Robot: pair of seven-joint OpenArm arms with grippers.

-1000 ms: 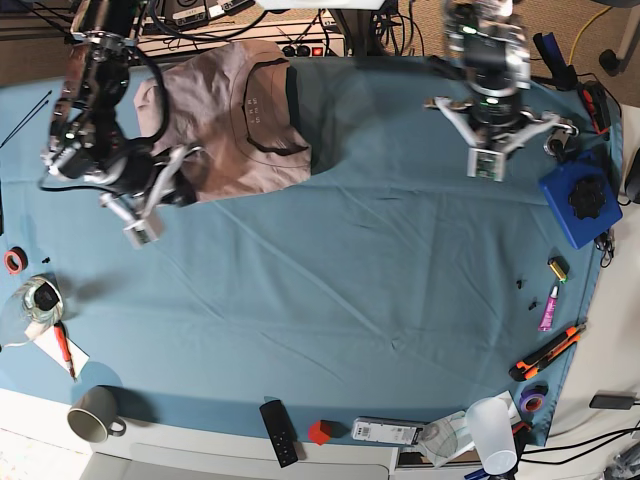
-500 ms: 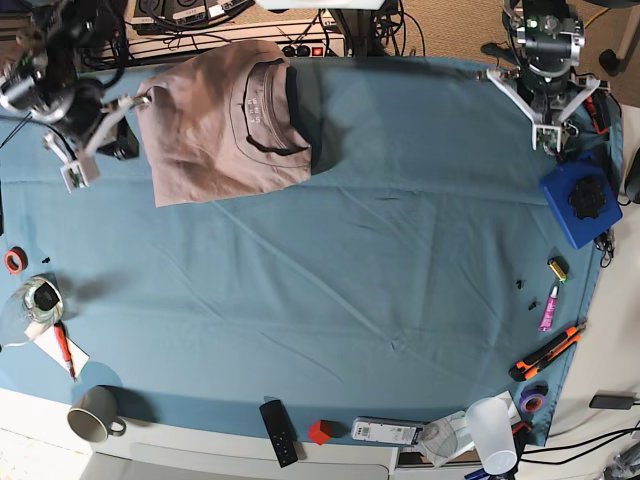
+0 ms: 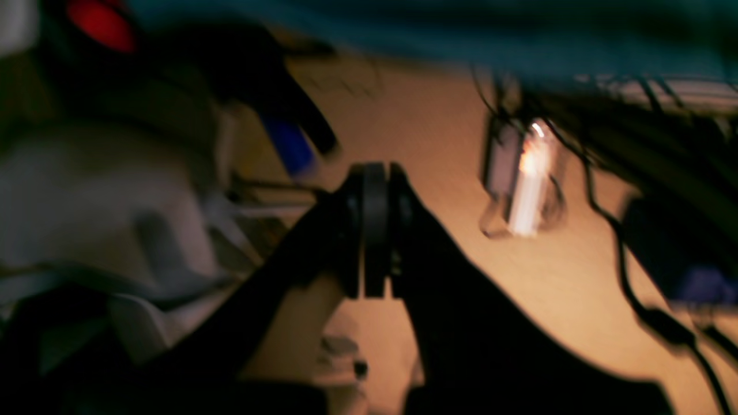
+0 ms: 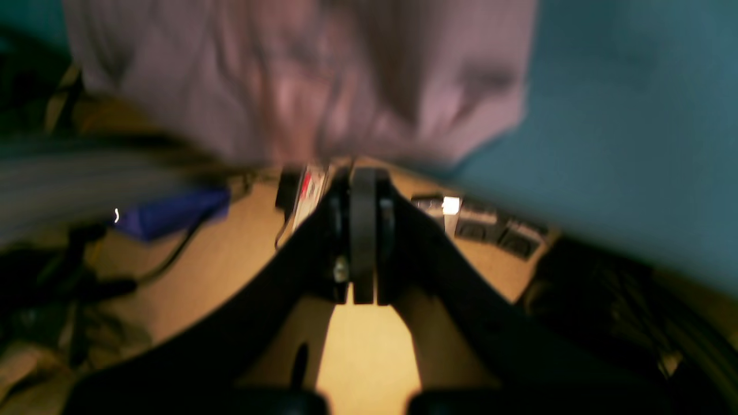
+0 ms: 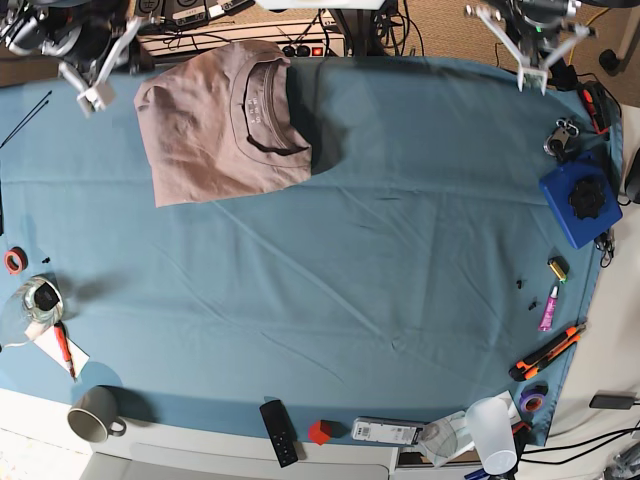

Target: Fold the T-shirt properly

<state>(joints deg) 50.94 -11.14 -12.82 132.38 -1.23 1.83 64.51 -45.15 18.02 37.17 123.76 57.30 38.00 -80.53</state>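
The dusty-pink T-shirt (image 5: 220, 120) lies folded in a compact rectangle at the far left of the teal table cloth (image 5: 380, 260), collar up. My right gripper (image 5: 95, 95) hangs left of the shirt at the table's far-left corner, apart from it. In the right wrist view its fingers (image 4: 363, 190) are pressed together with nothing between them, and the blurred shirt (image 4: 300, 75) shows above. My left gripper (image 5: 535, 75) is at the far right edge, far from the shirt. In the left wrist view it (image 3: 375, 190) is shut and empty.
A blue box (image 5: 580, 203) sits at the right edge with small tools and an orange cutter (image 5: 547, 350) below it. A mug (image 5: 92, 413), remote (image 5: 279, 432) and plastic cup (image 5: 492, 432) line the near edge. A power strip (image 5: 305, 48) lies behind the shirt.
Both arms have drawn back from over the cloth to the table's far corners. The folded shirt has stayed in place.
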